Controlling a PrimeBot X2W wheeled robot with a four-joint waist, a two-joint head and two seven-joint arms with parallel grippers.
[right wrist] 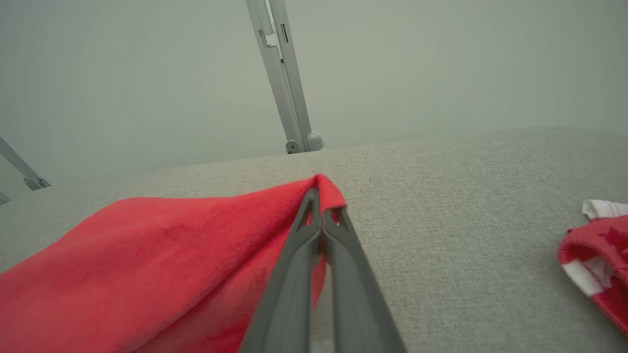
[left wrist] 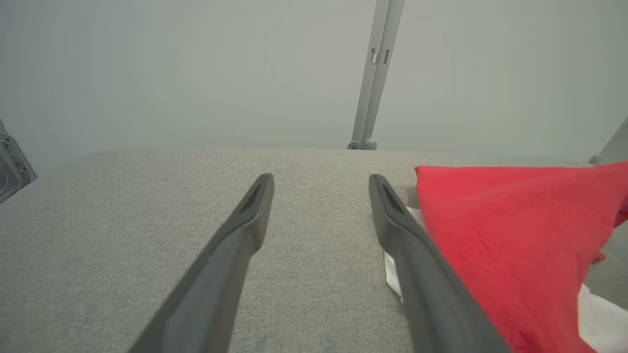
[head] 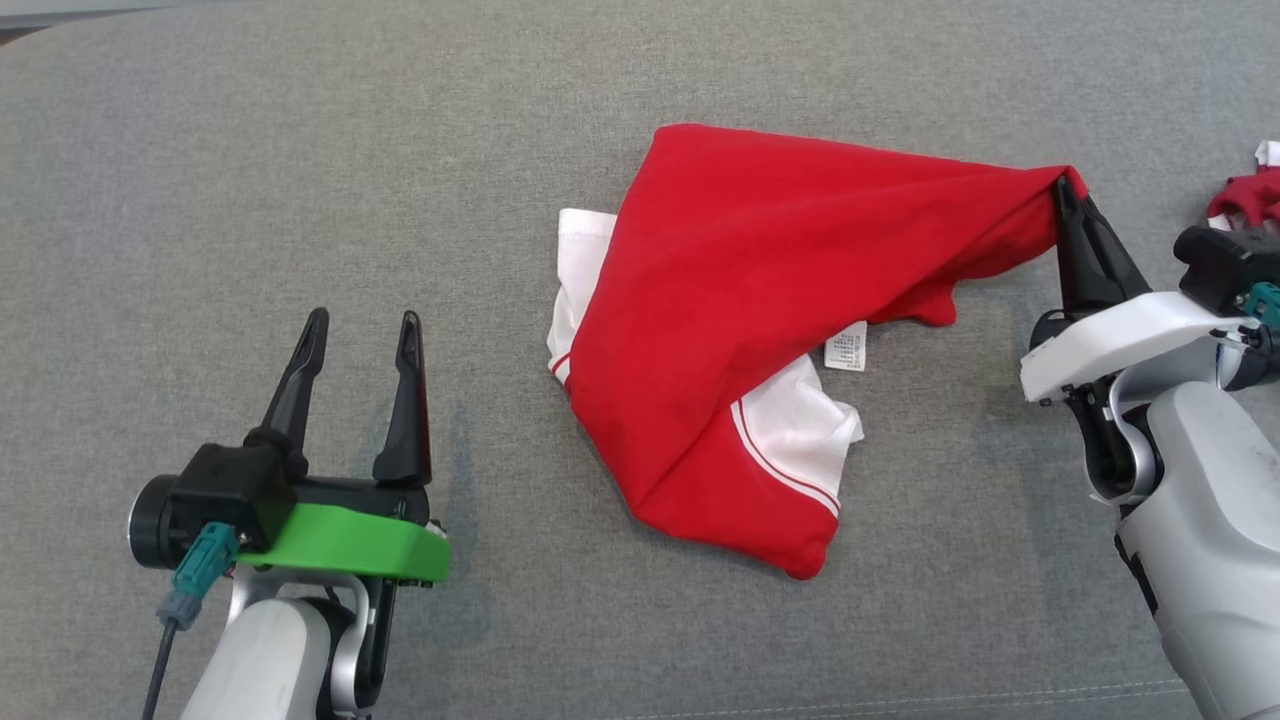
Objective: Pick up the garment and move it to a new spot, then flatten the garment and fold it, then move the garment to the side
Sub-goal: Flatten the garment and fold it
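Observation:
A red garment [head: 760, 330] with white panels and a small white label lies crumpled in the middle of the grey fabric surface. One corner is pulled out to the right and lifted, pinched by my right gripper [head: 1063, 190], which is shut on it. In the right wrist view the closed gripper [right wrist: 321, 206] holds that red corner of the garment [right wrist: 162, 264] just above the surface. My left gripper [head: 363, 325] stands open to the left of the garment, holding nothing. In the left wrist view my gripper [left wrist: 321, 182] hovers over bare fabric, with the garment [left wrist: 510, 235] beside the right finger.
A second red and white piece of cloth [head: 1250, 195] lies at the far right edge, also seen as cloth [right wrist: 596, 245] in the right wrist view. A grey metal post [right wrist: 287, 78] rises behind the surface's far edge. Open grey surface [head: 300, 150] spreads left of the garment.

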